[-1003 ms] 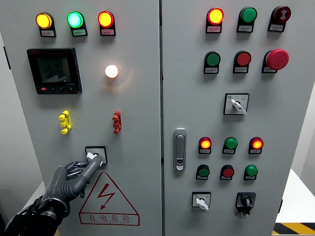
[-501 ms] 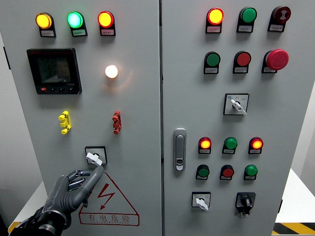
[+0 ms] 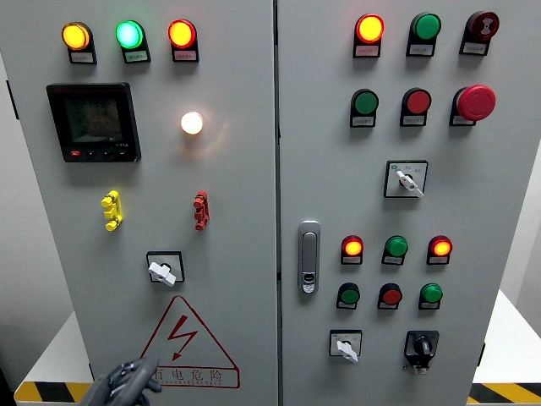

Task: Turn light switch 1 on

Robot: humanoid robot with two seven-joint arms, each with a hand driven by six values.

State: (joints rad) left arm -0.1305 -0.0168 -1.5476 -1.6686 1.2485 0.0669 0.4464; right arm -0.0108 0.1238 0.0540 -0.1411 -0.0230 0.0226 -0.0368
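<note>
1. My left hand shows only at the bottom edge, lower left, dark fingers loosely curled and holding nothing. It sits in front of the lower left corner of the warning triangle sticker; I can't tell if it touches the panel. The right hand is out of my view.
2. The task's rotary light switch is on the left door, above the triangle and well clear of the hand. Its white knob is tilted, pointing up-left.
3. The surface is a grey electrical cabinet with two doors and a vertical seam between them. The right door has a chrome latch handle near the seam.
4. Room: pale wall on both sides, pale floor with yellow-black hazard tape at the bottom corners.
5. Left door count: three top indicator lamps (amber, green, red-amber), one digital meter, one lit white bulb, one yellow and one red toggle-like part.
6. Right door count: one red mushroom stop button, three white-knob selector switches counting both doors, one black key-type switch, eleven other round lamps or buttons.
</note>
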